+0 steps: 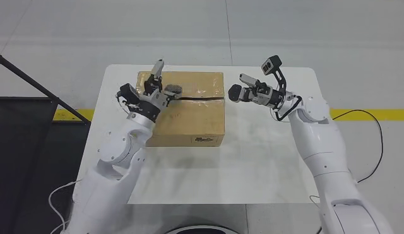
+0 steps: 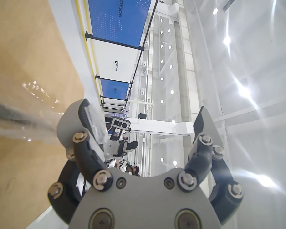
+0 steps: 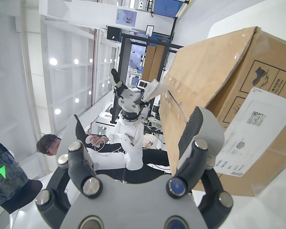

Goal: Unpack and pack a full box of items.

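- A taped cardboard box (image 1: 189, 111) is pictured in the middle of a white table (image 1: 265, 164), with clear tape (image 3: 155, 88) laid along its top seam (image 1: 202, 97).
- The left gripper (image 2: 143, 113) is held over the seam, jaws spread wide, with a raised end of tape stuck to one finger (image 2: 70, 122).
- The right gripper (image 3: 135, 116) is held just beside the box's end, jaws apart and nothing gripped.
- It is judged that the tape is best pinched firmly and drawn low along the seam while the box is steadied.
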